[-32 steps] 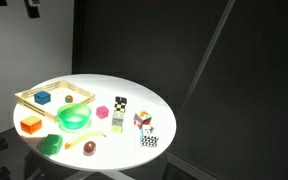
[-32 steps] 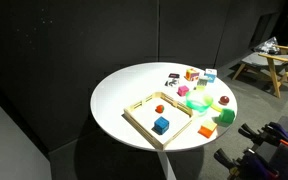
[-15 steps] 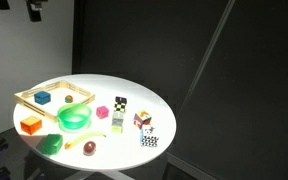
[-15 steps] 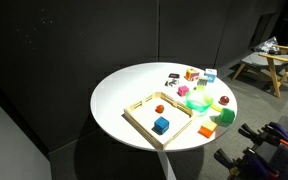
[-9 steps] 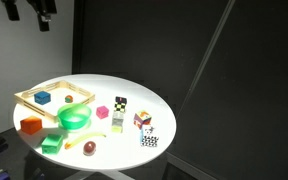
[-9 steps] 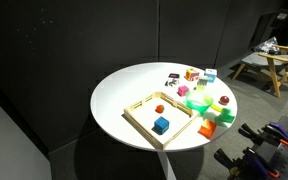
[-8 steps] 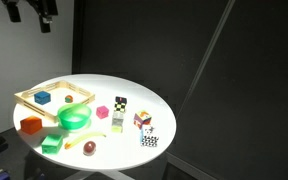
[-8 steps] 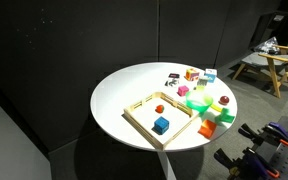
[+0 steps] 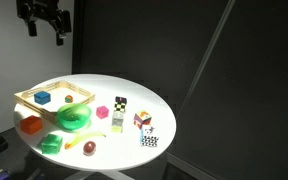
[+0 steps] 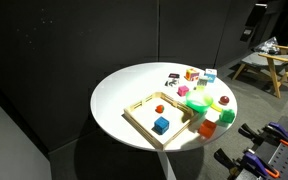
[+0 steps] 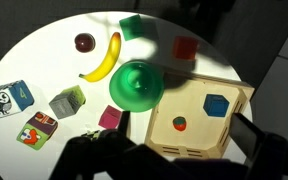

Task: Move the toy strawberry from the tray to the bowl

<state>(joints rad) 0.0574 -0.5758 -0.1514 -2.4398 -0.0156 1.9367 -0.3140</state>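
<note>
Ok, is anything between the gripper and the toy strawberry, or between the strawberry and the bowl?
Nothing visible blocks the open gripper, high above the table, from the toy strawberry. Between strawberry and green bowl stands only the tray's low wooden rim; the blue block lies farther from the bowl.

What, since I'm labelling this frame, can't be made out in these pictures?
- Claw: dark against a dark backdrop in an exterior view, blurred at the wrist view's bottom edge; open, but finer detail unclear.
- Toy strawberry: too small in both exterior views for any detail.
- Tray: its lower rim in the wrist view is partly hidden by the dark claw parts.
- Printed cubes: faces too small to read.
</note>
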